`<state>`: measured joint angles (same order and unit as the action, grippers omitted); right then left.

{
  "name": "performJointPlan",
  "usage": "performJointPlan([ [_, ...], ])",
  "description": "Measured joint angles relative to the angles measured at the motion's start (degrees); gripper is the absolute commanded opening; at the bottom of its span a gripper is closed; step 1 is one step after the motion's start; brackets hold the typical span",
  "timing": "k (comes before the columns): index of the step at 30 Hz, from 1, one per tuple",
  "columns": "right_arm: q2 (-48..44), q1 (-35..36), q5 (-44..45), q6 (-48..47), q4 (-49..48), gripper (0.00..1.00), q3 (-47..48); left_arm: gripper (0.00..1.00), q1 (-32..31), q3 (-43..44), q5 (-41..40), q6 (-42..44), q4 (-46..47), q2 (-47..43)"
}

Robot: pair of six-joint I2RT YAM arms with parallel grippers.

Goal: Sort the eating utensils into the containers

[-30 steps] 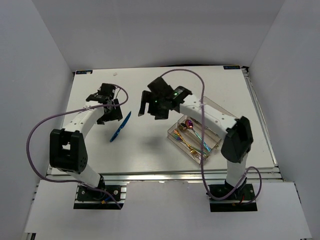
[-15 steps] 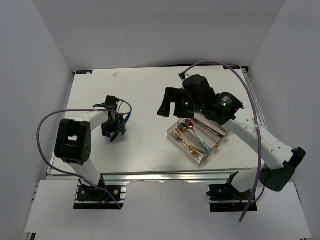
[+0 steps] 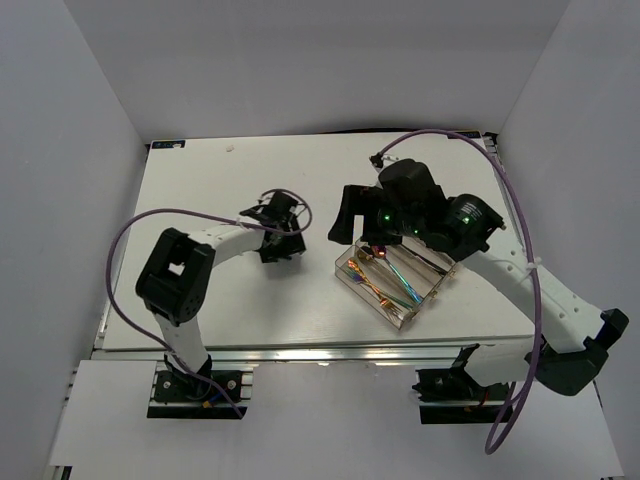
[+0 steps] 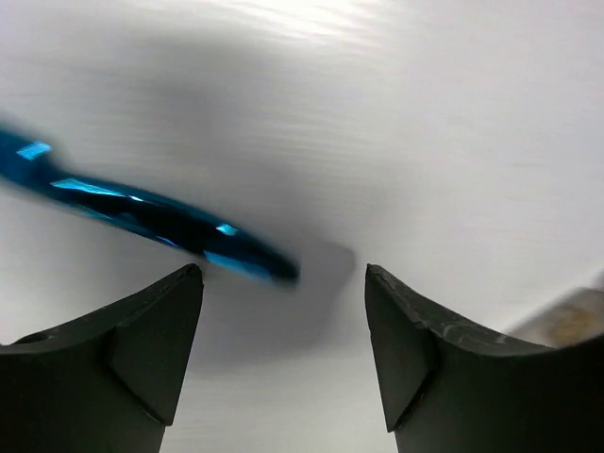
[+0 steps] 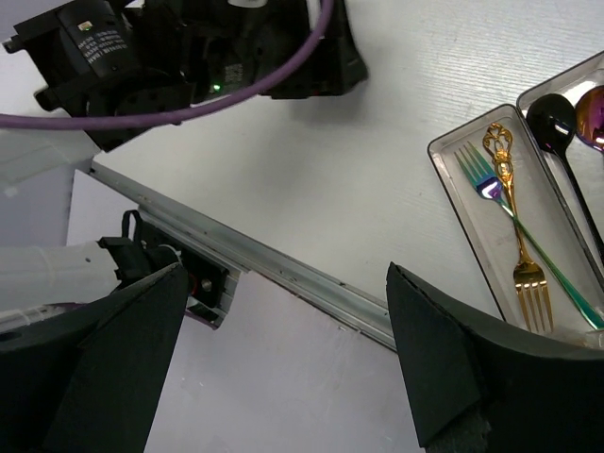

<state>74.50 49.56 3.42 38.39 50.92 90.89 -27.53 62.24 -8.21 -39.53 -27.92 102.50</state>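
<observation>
Utensil (image 4: 142, 209), blue, lies just beyond left gripper (image 4: 283, 278), jaws wide and empty; straddle it squarely before closing. Right gripper (image 5: 283, 283) likewise gapes empty.

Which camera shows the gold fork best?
The right wrist view: the gold fork looks big and sharp there, with its tines and fancy handle plain to see. The top view shows the whole fork, but small. The left wrist view misses it.

Top camera looks down; close right wrist camera shares the tray (image 3: 343, 270).

a glossy blue utensil (image 4: 142, 212), a gold fork (image 5: 522, 260) and a rainbow-iridescent fork (image 5: 481, 179) show against a white table (image 3: 200, 190).
</observation>
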Motion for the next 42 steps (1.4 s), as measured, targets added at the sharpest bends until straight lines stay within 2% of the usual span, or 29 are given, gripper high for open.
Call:
performJointPlan([
  [4,0.8,-0.8,0.1,-0.8,0.0,0.89,-1.8,0.83,-6.1,5.4,0.2,-7.3,2.0,4.1],
  [6,1.2,-1.6,0.1,-1.6,-0.5,0.9,-2.5,0.83,-6.9,5.9,-0.1,-10.0,1.5,4.3],
  [12,1.8,-5.9,-1.7,-4.2,-2.9,0.89,-4.5,0.83,-5.4,4.3,-3.6,-14.0,-3.6,2.1],
  [17,2.4,-7.5,-3.7,-5.0,-4.2,0.89,-4.5,0.83,-3.8,-1.5,-7.7,-15.8,-7.6,-4.7],
  [23,3.4,-7.5,-6.0,-5.6,-5.4,0.89,-4.5,0.84,-0.9,-3.8,-8.3,-13.8,-8.9,-8.1],
  [31,6.3,-7.5,-8.2,-6.0,-7.9,0.89,-4.5,0.84,-0.4,-3.8,-9.7,-10.6,-10.7,-10.8],
  [39,7.9,-7.5,-9.9,-6.5,-9.4,0.89,-4.6,0.85,-0.5,-3.9,-5.2,-8.7,-9.5,-10.8],
  [42,8.1,-7.5,-10.1,-7.1,-9.4,0.89,-4.6,0.84,-0.5,-1.5,-4.8,-5.3,-9.8,-9.0],
])
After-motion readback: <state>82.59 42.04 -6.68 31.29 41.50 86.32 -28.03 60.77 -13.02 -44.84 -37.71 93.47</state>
